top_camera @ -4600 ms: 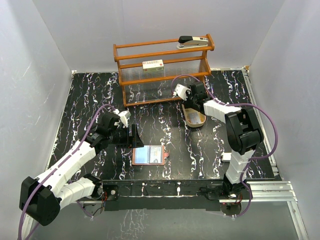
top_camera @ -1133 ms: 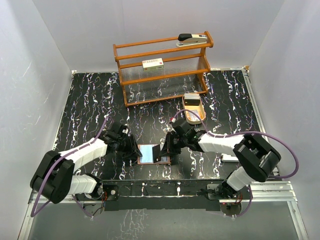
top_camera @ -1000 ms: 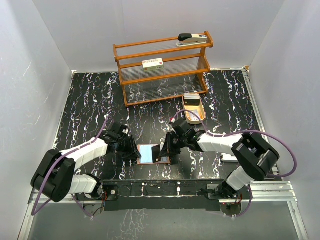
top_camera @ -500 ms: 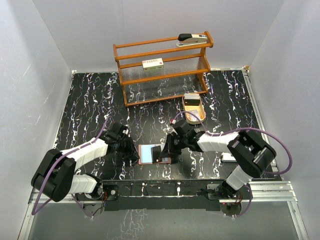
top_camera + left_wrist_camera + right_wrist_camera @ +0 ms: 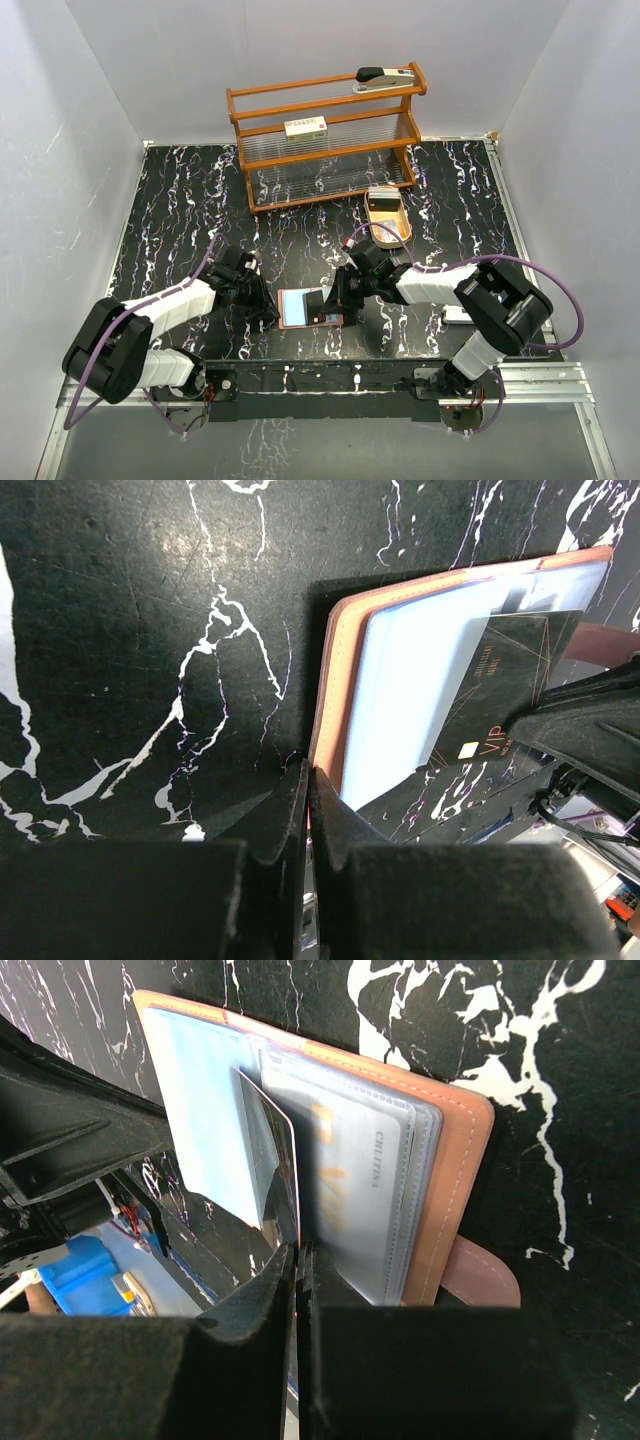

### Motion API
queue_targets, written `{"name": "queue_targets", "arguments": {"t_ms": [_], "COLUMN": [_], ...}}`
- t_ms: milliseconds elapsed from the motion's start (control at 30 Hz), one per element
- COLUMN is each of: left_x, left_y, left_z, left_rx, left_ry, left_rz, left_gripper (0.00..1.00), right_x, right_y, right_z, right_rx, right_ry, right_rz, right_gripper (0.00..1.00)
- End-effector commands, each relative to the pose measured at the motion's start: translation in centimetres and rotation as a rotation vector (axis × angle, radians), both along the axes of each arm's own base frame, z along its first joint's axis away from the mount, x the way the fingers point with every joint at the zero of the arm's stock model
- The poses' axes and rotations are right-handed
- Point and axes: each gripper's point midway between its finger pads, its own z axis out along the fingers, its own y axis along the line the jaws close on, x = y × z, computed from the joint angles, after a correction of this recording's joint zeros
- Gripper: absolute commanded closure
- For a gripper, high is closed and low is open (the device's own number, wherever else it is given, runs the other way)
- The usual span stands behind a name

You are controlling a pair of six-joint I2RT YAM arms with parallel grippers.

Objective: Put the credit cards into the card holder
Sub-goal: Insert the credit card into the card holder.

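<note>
The reddish-brown card holder (image 5: pixel 312 325) lies open near the table's front edge. A light blue credit card (image 5: pixel 420 670) fills its left side, and a pale silver card (image 5: pixel 360 1190) sits in the clear pockets on the right. My left gripper (image 5: pixel 271 311) is shut on the holder's left leather edge (image 5: pixel 335 670). My right gripper (image 5: pixel 334 303) is shut on a dark card (image 5: pixel 495 685) that stands on edge over the holder's middle. In the right wrist view this card (image 5: pixel 272 1155) rises between the blue card and the clear pockets. The closing tab (image 5: pixel 480 1275) pokes out at the holder's right.
A wooden rack (image 5: pixel 325 140) stands at the back with a stapler (image 5: pixel 388 80) on top and a small box (image 5: pixel 306 128) on its shelf. An oval wooden tray (image 5: pixel 388 226) lies right of centre. A small white object (image 5: pixel 452 314) lies by the right arm.
My left gripper has closed from partly open onto the holder's left edge. The holder has shifted slightly. My right gripper has closed on the dark card over the holder.
</note>
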Motion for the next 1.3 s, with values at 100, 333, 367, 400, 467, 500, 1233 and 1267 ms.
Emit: {"name": "queue_targets", "arguments": {"t_ms": [100,333,367,400,467,500,1233,1267], "left_x": [-0.6,-0.8,-0.8,-0.9,-1.0,-1.1,-1.3,-1.3], "left_y": [-0.4,-0.5,-0.5,-0.5,-0.5,-0.4,-0.4,-0.5], "left_z": [0.3,-0.2,-0.2,-0.3,-0.4,-0.4,-0.7,-0.6], "left_rx": [-0.039,-0.048,-0.048,-0.047,-0.046,-0.046,-0.054,-0.057], "left_ry": [0.015,0.027,0.028,0.031,0.033,0.033,0.037,0.038], "left_rz": [-0.009,-0.012,-0.013,-0.014,-0.015,-0.015,-0.010,-0.011], "left_gripper": [1.00,1.00,1.00,1.00,1.00,1.00,1.00,1.00], "right_x": [1.5,1.8,1.8,1.8,1.8,1.8,2.2,2.1], "right_y": [-0.3,-0.1,-0.1,-0.1,0.0,0.0,-0.2,-0.1], "right_z": [-0.3,-0.1,-0.2,-0.2,-0.3,-0.3,-0.2,-0.4], "right_rx": [-0.023,-0.024,-0.026,-0.024,-0.022,-0.021,-0.018,-0.016], "right_ry": [-0.057,-0.061,-0.058,-0.057,-0.056,-0.055,-0.067,-0.060], "right_rz": [-0.039,-0.035,-0.036,-0.036,-0.039,-0.040,-0.061,-0.054], "right_gripper": [1.00,1.00,1.00,1.00,1.00,1.00,1.00,1.00]}}
